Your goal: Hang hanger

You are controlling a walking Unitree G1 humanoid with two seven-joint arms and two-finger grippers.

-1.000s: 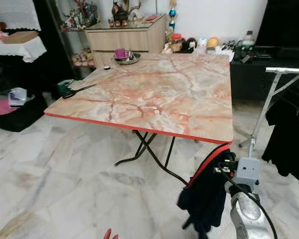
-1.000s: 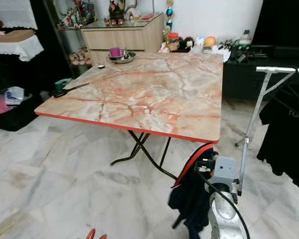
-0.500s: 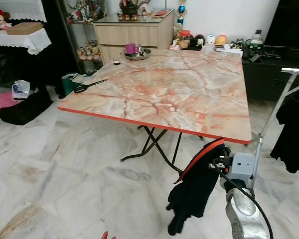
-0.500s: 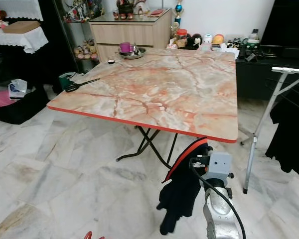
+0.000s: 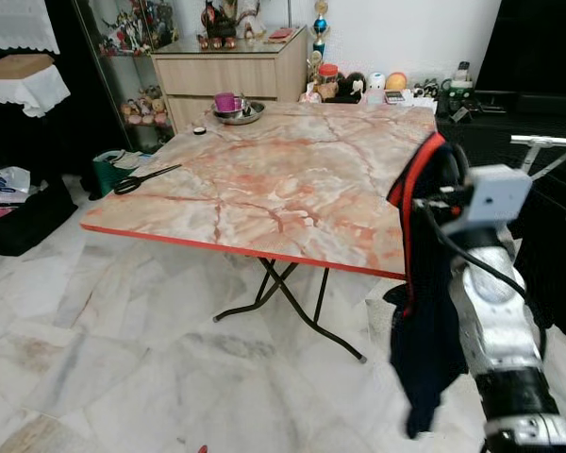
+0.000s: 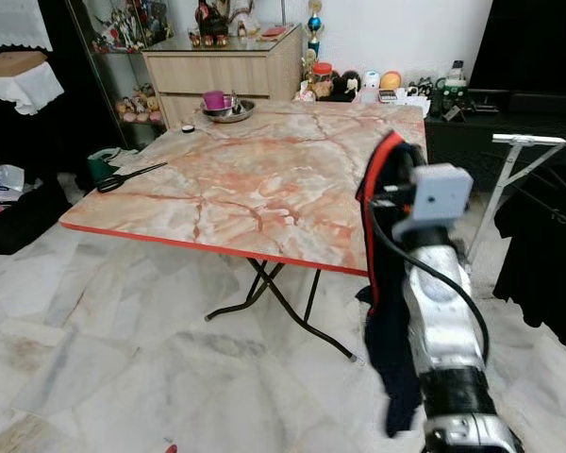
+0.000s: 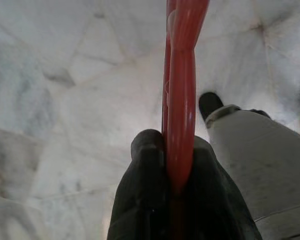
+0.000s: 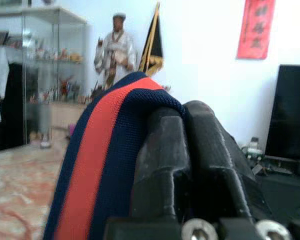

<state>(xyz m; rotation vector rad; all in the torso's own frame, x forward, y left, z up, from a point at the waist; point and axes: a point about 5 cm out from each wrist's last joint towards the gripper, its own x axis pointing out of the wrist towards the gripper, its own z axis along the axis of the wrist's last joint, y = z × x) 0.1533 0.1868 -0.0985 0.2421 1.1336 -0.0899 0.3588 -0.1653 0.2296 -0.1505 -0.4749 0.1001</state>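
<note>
Now R tool [image 8: 190, 150] grips garment [image 5: 424, 311].

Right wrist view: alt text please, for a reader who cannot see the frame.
The right gripper, its two black fingers pressed together, holds a navy garment with a red stripe draped over them. Behind are a marble-patterned table, a glass cabinet, a figurine, a white wall with a red banner and a dark screen.
</note>
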